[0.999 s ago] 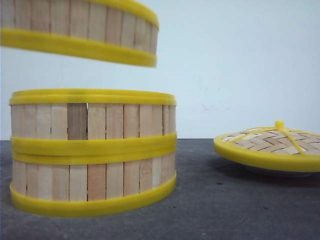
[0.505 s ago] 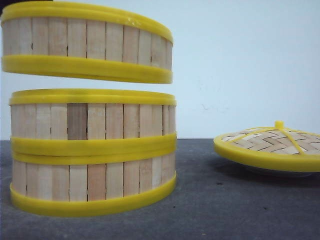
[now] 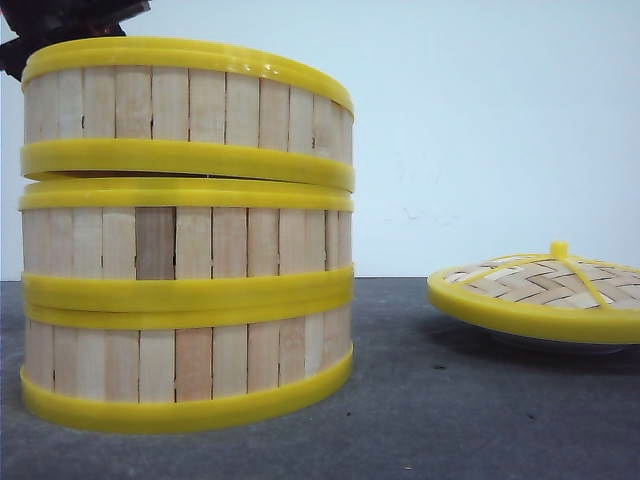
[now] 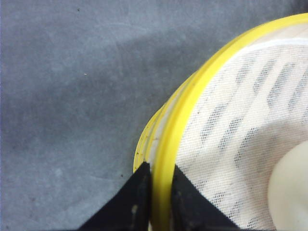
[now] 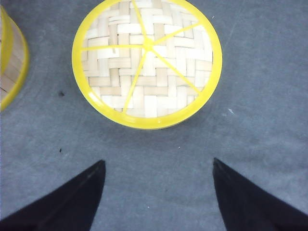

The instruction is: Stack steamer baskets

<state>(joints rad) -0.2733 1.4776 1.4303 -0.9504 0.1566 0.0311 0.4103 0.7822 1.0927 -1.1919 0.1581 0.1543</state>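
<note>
Two steamer baskets [image 3: 185, 300] stand stacked at the front left of the table. A third steamer basket [image 3: 185, 110] rests slightly tilted on top of them, its left side a little higher. My left gripper [image 4: 161, 168] is shut on this top basket's yellow rim [image 4: 192, 96], one finger outside the wall and one inside over the white mesh floor. A dark part of that arm [image 3: 60, 20] shows above the stack. My right gripper [image 5: 159, 166] is open over bare table, a short way from the lid [image 5: 147, 62].
The domed woven lid [image 3: 540, 290] with yellow rim and knob sits to the right on something white. The dark grey table [image 3: 450, 420] lies between stack and lid. The stack's edge [image 5: 12, 67] shows in the right wrist view. A pale round object [image 4: 288, 192] lies inside the top basket.
The top basket has come down from well above the stack until it rests on the second basket's rim. The lid and the lower two baskets have not moved.
</note>
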